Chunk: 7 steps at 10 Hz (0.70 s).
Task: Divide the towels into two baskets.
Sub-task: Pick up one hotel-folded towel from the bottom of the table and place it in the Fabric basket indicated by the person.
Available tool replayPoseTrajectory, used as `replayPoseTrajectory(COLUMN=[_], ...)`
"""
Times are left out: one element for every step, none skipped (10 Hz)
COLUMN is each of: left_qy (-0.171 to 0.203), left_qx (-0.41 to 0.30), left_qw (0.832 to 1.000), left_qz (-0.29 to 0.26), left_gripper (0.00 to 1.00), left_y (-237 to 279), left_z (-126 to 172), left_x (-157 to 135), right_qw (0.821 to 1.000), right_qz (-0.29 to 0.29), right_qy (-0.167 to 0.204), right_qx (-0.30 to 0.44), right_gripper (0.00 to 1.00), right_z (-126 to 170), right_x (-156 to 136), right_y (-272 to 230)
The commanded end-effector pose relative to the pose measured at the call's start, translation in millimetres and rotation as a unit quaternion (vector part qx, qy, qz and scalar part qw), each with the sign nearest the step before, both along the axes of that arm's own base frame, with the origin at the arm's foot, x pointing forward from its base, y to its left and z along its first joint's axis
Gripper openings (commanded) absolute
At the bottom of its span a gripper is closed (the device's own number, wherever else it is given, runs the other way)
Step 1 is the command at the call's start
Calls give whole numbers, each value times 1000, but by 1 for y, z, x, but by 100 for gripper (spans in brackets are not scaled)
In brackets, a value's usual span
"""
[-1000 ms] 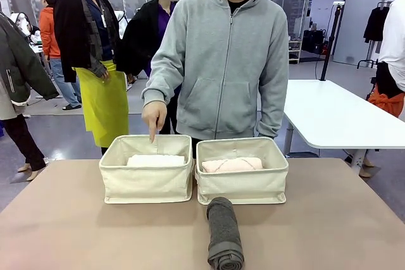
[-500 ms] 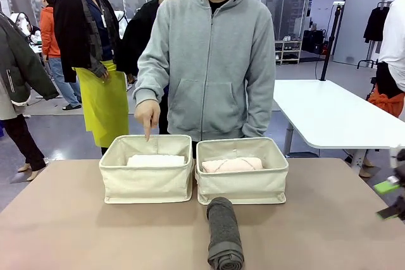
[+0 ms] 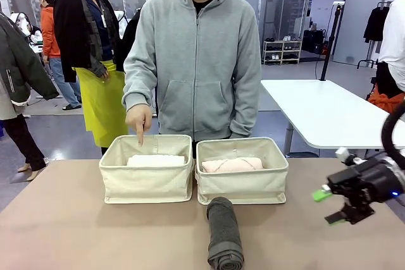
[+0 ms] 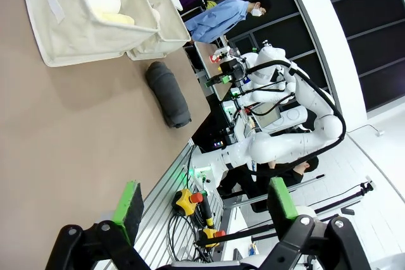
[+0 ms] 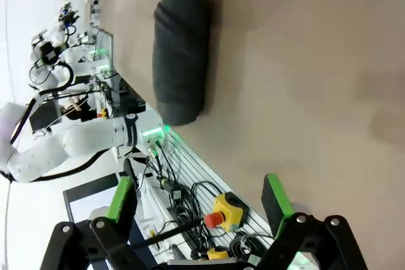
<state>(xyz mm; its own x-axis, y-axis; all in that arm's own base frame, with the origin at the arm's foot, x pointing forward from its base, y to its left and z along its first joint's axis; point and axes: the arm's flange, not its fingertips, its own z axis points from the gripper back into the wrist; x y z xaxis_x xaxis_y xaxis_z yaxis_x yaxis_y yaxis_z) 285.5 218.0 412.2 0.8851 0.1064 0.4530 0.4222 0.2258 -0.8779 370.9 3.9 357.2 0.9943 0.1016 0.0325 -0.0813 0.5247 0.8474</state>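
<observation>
Cream canvas makes up two matching soft-sided rectangular baskets that stand side by side, touching, at the far middle of the tan table [image 3: 69, 219]. In the left basket [image 3: 147, 184] lies a rolled white terry towel [image 3: 156, 160]; the left wrist view also shows a pale yellow rolled towel [image 4: 114, 19] inside a basket next to the white one. In the right basket [image 3: 242, 185] lies a rolled pale pink towel [image 3: 231, 164], stretched across its width. A rolled dark grey towel [image 3: 224, 232] rests on the bare tabletop just in front of the right basket, its far end near or touching the basket's front wall and its near end pointing toward the robot's side.

A person in a grey zip hoodie stands behind the baskets, and one hand [image 3: 138, 119] points an index finger down over the far rim of the left basket.

Over the table's right side, well apart from the grey towel, hangs the right gripper [image 3: 330, 207], its green-padded fingers spread apart and holding nothing. In its own wrist view, the left gripper [image 4: 204, 204] likewise has its fingers wide apart and empty, off the near edge of the table.
</observation>
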Motion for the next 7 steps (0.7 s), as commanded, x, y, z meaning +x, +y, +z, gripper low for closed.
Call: replayPoseTrajectory(left_qy=[-8, -8, -8, -8, -8, -8, -8], left_qx=[-4, -4, -4, -4, -4, -4, -4], left_qw=[1000, 1000, 1000, 1000, 1000, 1000, 1000], left_qz=[0, 0, 0, 0, 0, 0, 0], left_gripper=[100, 100, 100, 100, 100, 100, 100], left_y=[2, 2, 2, 2, 2, 2, 2], left_z=[3, 3, 3, 3, 3, 3, 3], left_x=[-4, -4, -4, -4, -4, -4, -4], right_qw=[999, 999, 998, 996, 995, 994, 992], right_qz=[-19, -14, -14, -7, 9, 14, 18], right_qy=[16, 21, 19, 26, 18, 17, 11], right_qx=[-22, -37, -59, -79, -97, -108, -120], right_gripper=[100, 100, 100, 100, 100, 100, 100], right_z=[3, 2, 2, 4, 3, 1, 3], right_x=[10, 12, 15, 14, 11, 9, 6], right_y=[46, 72, 96, 117, 138, 155, 169])
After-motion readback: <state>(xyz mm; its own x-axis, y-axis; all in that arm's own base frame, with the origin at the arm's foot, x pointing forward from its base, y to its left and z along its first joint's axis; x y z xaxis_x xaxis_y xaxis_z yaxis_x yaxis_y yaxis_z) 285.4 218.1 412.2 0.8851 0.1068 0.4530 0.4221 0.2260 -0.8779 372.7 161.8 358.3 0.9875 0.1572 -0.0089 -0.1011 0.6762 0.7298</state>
